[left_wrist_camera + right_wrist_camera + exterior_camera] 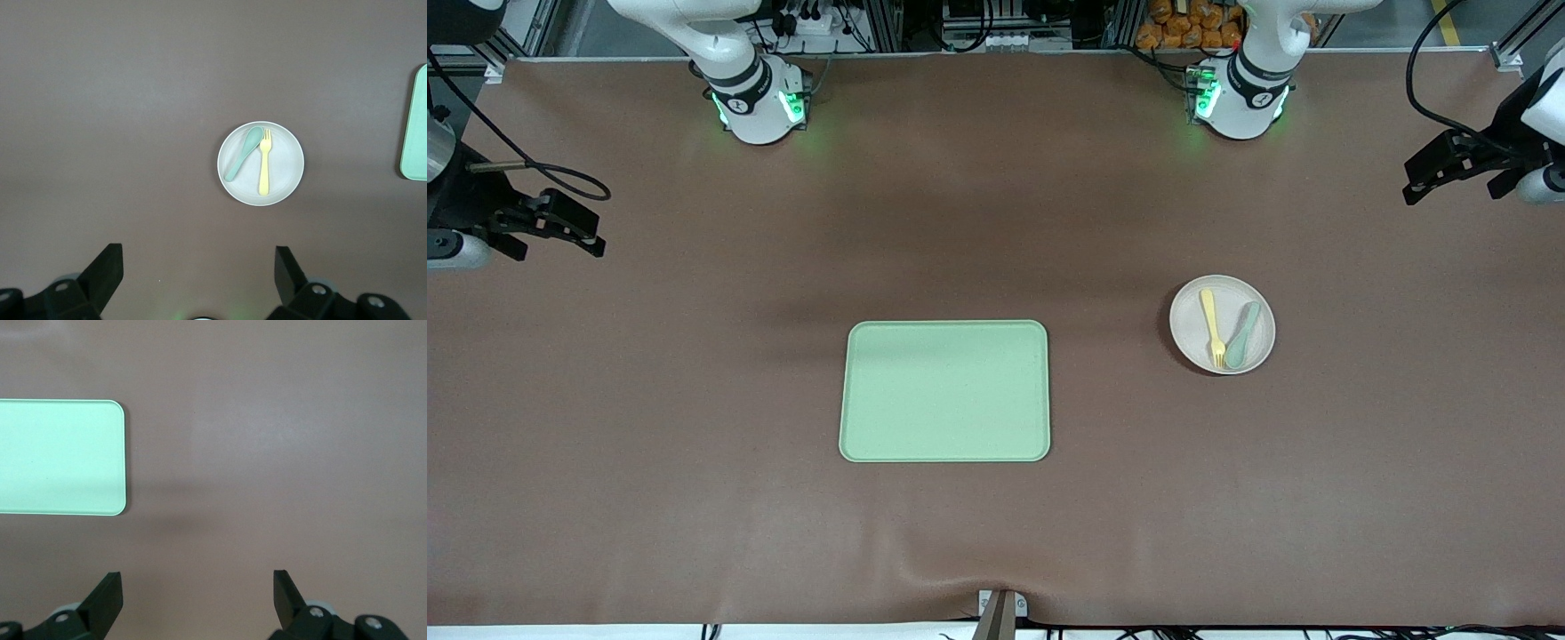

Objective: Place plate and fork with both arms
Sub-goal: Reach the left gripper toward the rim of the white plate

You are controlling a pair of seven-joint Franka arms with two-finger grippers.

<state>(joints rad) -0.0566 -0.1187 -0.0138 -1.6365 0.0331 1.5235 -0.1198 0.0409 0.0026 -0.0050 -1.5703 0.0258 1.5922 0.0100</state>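
The pale beige-pink plate (1190, 324) sits on the brown table toward the left arm's end. On it lie the pale-yellow fork (1212, 327) and a grey-green spoon (1242, 335), side by side. The left wrist view shows the plate (287, 163), fork (264, 167) and spoon (241, 155) from high above. My left gripper (1414, 182) is open and empty, held up at the table's left-arm end; its open jaws show in its wrist view (198, 257). My right gripper (591, 233) is open and empty, held up at the right-arm end (198, 581).
A rectangular light-green tray (945, 391) lies empty at the table's middle, nearer to the front camera than the plate. Its edge shows in the left wrist view (415, 123) and part of it in the right wrist view (60, 457). Bare brown table lies around it.
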